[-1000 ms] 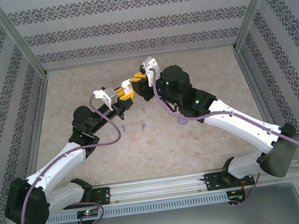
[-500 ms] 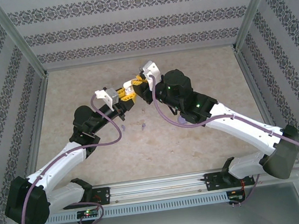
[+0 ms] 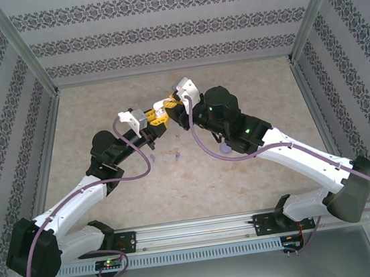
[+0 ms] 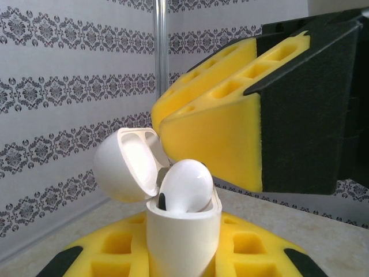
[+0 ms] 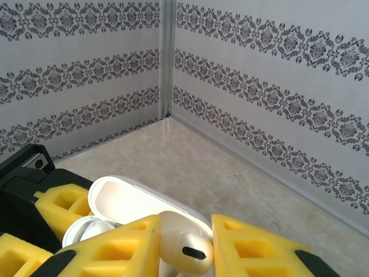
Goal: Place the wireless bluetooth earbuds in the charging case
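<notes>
- Grip on the charging case: the left gripper was clamped on its white lower body, with yellow foam pads on either side and the case upright, mouth up.
- The lid stood swung open, tipped back to the left in the left wrist view, with its hollow inside showing.
- A white earbud sat at the mouth of the case, its rounded head above the rim and a dark oval spot facing out. How deep its stem sat could not be told.
- The right gripper reached in from the right, just above the case and almost touching the left gripper.
- In the right wrist view a second earbud lay between its two yellow fingers. Both seemed to press its sides, so the gripper looked pinched on the earbud, jaws part-way apart.
- Both grippers hung above the middle of the table, a little toward the far side.
- Two small purplish things lay on the table on the near side of the grippers, apart from each other and too small to tell what they were.
- Patterned walls closed the table on the left, far and right sides.
</notes>
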{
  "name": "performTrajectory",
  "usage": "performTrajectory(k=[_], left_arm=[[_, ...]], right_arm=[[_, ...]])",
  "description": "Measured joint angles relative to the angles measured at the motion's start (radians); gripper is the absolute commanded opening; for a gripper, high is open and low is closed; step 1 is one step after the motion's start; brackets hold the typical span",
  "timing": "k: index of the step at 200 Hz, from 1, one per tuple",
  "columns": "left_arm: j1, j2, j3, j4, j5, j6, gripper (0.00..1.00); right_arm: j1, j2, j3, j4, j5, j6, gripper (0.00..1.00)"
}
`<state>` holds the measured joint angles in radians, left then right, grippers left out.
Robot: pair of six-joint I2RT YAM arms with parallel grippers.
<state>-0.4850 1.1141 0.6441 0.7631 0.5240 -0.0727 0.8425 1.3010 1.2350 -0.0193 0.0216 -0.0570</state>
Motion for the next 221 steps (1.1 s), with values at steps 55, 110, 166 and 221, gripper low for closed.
performTrajectory(k=[55, 110, 166, 221], left_arm=[[0.000, 0.003, 0.002, 0.000, -0.002, 0.000, 0.00], [0.000, 0.005, 0.002, 0.000, -0.004, 0.000, 0.00], [0.000, 0.005, 0.003, 0.006, -0.009, 0.000, 0.00], [-0.007, 0.007, 0.013, 0.011, -0.010, 0.000, 0.00]], right_arm=[[0.002, -0.003, 0.002, -0.030, -0.029, 0.000, 0.33], [0.006, -0.005, 0.002, -0.037, -0.042, 0.002, 0.37], [0.006, -0.035, -0.014, -0.068, -0.049, 0.014, 0.48], [-0.003, -0.088, -0.058, -0.085, -0.058, 0.039, 0.67]])
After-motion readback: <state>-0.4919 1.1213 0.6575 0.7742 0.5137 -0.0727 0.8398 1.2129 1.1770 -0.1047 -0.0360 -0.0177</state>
